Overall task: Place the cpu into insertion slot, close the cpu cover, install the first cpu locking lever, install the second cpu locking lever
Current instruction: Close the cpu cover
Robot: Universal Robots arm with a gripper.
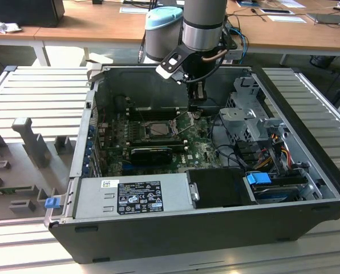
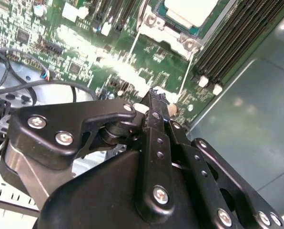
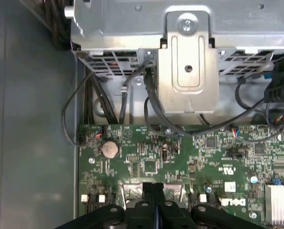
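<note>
While a computer case lies open on a grey slatted surface, its grey power supply box sits nearest in the exterior view. A black drive bay and a blue clip lie beside the box, toward that view's right. Past them on the green motherboard, the cpu rests pale face up in the insertion slot. The second wrist view shows the cpu cover lying down around it. A thin lever rod runs from the cover's corner toward the gripper. The gripper hangs low over the board, just beside the socket on the exterior view's right. Its jaws are pressed together, with nothing seen between them. Whether the tips touch the rod cannot be told. The silver arm rises behind, and wooden desks stand farthest back.
</note>
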